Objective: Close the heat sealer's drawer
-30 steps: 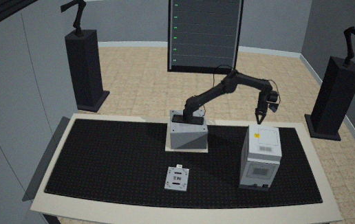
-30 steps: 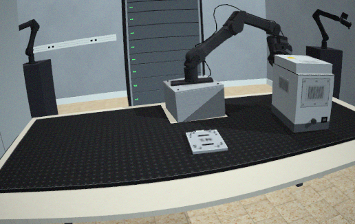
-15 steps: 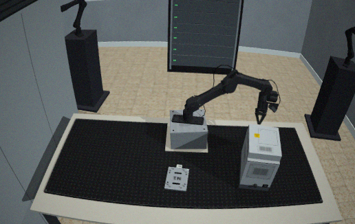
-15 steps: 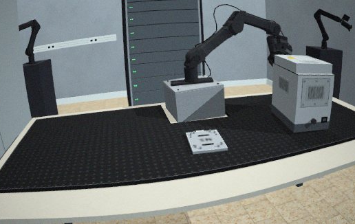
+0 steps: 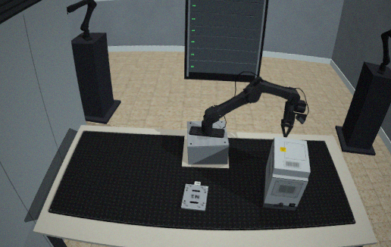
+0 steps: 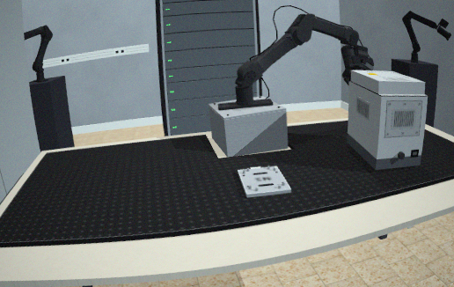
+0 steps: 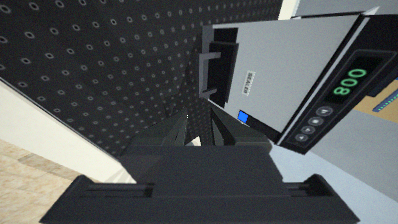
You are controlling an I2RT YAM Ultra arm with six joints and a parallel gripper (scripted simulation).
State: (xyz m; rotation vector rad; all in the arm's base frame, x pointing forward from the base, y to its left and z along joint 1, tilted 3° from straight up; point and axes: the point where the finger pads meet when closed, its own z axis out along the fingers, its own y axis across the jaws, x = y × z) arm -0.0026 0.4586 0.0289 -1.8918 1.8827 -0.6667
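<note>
The heat sealer stands upright at the right of the mat, its back toward the top and exterior views. In the wrist view its drawer handle lies close against the front, and the drawer looks fully in. The sealer's light is blue. The seal sheet, plate and sealing frame are hidden inside. My gripper is partly open and empty, in the air on the drawer side of the sealer, clear of the handle.
A flat white plate with slots lies on the black mat left of the sealer. The arm's grey base block stands at the back middle. Green digits show on the sealer's panel.
</note>
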